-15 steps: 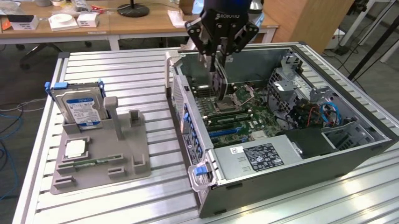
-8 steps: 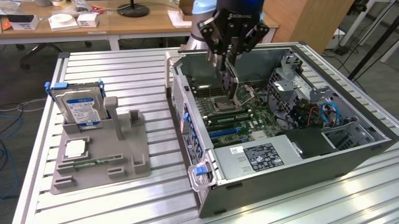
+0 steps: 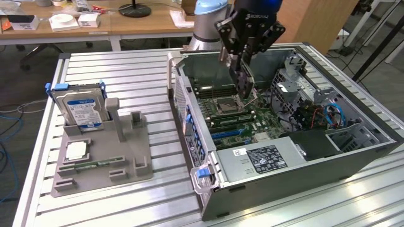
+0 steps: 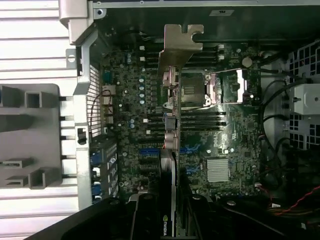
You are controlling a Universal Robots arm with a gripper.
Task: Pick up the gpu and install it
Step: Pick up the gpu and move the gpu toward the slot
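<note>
While our gripper (image 3: pixel 241 64) hangs in the upper middle of the exterior view, fingers (image 4: pixel 145 225) narrowed onto the gpu (image 3: pixel 245 87), we see that dark card held upright and edge-on, its silver bracket (image 4: pixel 180 42) at the end away from the fingers, just above the motherboard (image 3: pixel 243 119) inside the open computer case (image 3: pixel 303 175).

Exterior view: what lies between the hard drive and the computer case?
The grey holder's upright posts, then a bare strip of slatted table, in the exterior view.

A ribbed metal worktop (image 3: pixel 113 66) stands on a grey floor (image 3: pixel 16 80). Behind it, wooden desks (image 3: pixel 158 22) carry white boxes (image 3: pixel 63 21). Blue cables (image 3: pixel 7 130) trail alongside.
</note>
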